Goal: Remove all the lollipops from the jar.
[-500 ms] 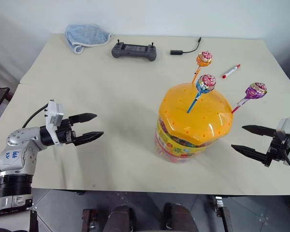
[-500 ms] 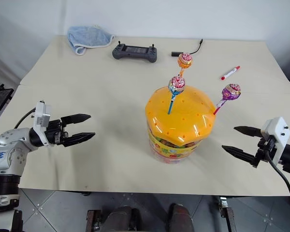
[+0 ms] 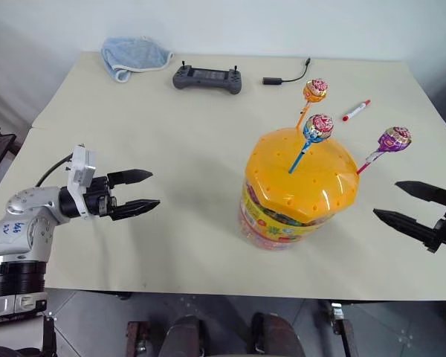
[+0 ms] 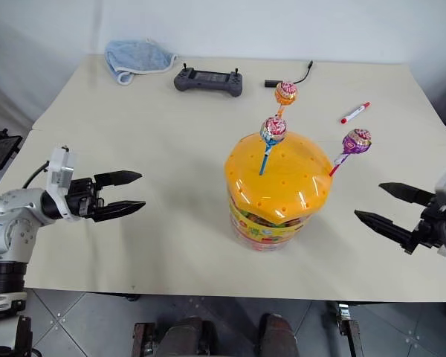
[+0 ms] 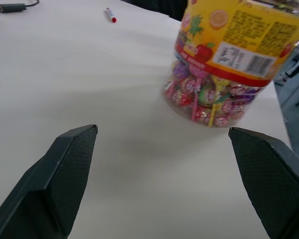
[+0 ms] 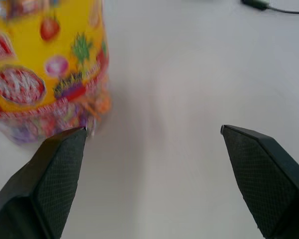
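The jar (image 3: 297, 195) had an orange lid dotted with small holes and a yellow label band edged in red, printed with fruit pictures. Three lollipops (image 3: 317, 127) wore shiny wrappers: orange, blue-multicoloured and purple (sticks orange, blue and pink). A red-and-white marker (image 3: 354, 110), a light blue cloth (image 3: 132, 56) and a dark grey controller (image 3: 207, 77) lay on the beige table (image 3: 186, 134).

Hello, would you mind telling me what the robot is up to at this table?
It is set to pull lollipops out of the jar. All three, orange, blue and purple, stand stuck by their sticks in the orange lid. Both claws are open and empty, the left claw and the right claw flanking the jar, touching nothing.
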`<action>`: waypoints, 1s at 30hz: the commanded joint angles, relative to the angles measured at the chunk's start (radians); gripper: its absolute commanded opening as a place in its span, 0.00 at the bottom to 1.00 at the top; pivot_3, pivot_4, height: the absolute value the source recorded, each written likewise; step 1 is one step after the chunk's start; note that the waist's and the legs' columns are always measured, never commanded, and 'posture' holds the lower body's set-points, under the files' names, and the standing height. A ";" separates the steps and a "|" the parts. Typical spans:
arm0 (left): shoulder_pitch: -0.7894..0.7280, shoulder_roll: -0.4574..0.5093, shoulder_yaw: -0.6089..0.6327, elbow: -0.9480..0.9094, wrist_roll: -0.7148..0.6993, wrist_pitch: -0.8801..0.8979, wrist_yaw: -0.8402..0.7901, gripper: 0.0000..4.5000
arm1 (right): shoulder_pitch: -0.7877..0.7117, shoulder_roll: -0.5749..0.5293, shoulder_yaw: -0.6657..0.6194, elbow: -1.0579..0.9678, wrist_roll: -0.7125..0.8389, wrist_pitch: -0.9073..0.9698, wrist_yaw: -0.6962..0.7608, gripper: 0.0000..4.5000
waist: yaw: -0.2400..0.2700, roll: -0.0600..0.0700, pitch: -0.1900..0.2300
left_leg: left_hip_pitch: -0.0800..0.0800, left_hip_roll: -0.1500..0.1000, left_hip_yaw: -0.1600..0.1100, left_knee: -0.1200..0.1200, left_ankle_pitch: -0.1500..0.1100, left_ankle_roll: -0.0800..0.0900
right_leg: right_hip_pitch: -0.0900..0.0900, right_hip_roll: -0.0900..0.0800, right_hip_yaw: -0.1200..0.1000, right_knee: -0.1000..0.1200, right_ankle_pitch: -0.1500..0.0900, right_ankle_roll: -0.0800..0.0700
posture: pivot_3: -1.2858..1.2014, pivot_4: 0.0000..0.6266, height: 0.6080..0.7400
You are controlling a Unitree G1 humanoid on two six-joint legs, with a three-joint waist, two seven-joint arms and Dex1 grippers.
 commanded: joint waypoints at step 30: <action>-0.149 -0.048 -0.034 -0.060 -0.058 -0.008 -0.084 1.00 | -0.283 0.060 0.097 -0.248 0.446 0.107 -0.392 0.24 | -0.002 -0.005 -0.003 | -0.002 0.000 -0.001 0.005 -0.001 0.002 | 0.000 0.000 -0.001 0.001 0.000 0.000 | 0.52 0.24 1.00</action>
